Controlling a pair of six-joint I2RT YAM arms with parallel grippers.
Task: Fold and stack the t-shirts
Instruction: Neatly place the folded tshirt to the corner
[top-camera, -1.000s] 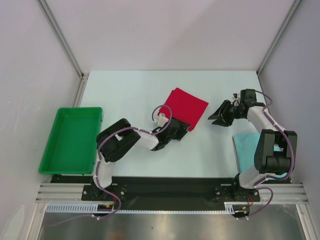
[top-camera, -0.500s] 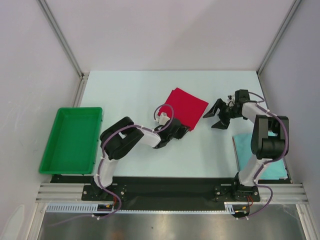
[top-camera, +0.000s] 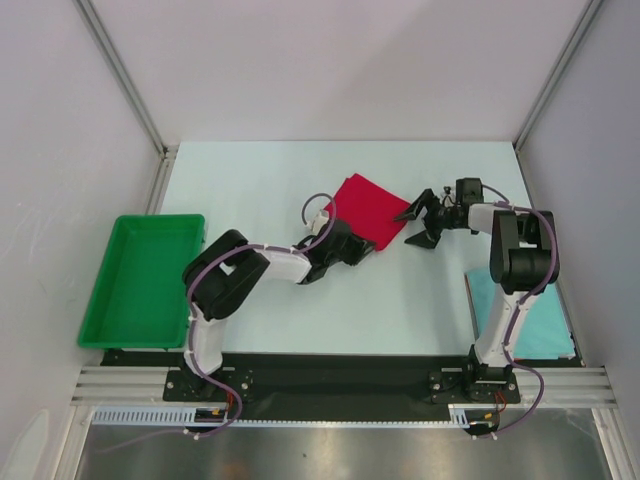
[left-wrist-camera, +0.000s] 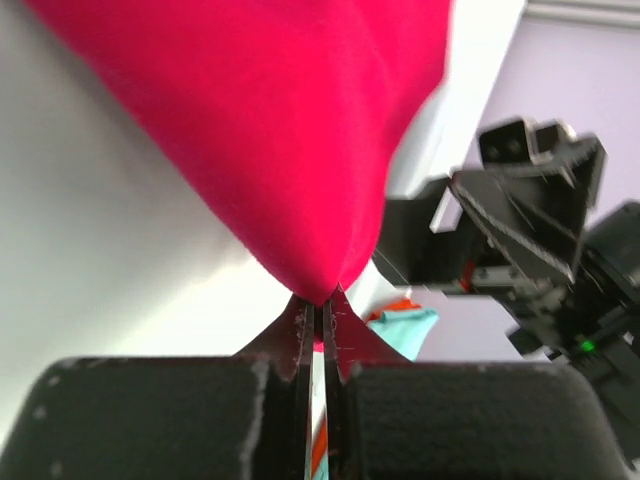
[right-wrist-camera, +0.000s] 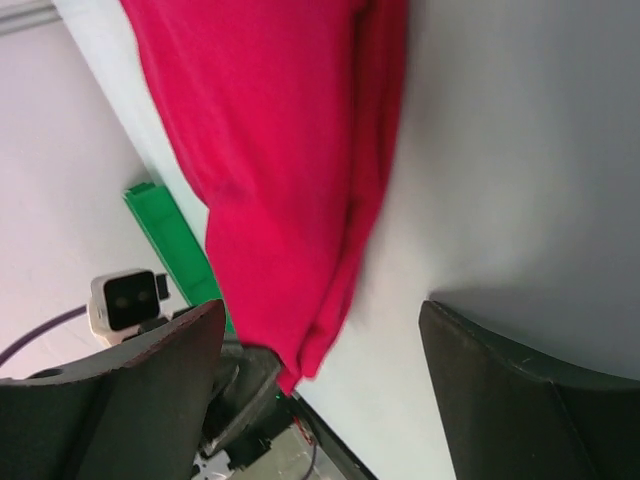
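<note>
Corner of red t-shirt (top-camera: 372, 205) was pinched by left tool (left-wrist-camera: 318, 318); lift judged best held until spread right tool (top-camera: 414, 227) was clamped

On the table (top-camera: 250, 190), the tray (top-camera: 100, 300) lies far left, the central t-shirt (top-camera: 372, 203) lies between the left gripper (top-camera: 366, 250) at its near corner and the right gripper (top-camera: 407, 230) just right of it, and the second t-shirt (top-camera: 545, 330) lies near right, partly under the right arm (top-camera: 520, 255).
</note>
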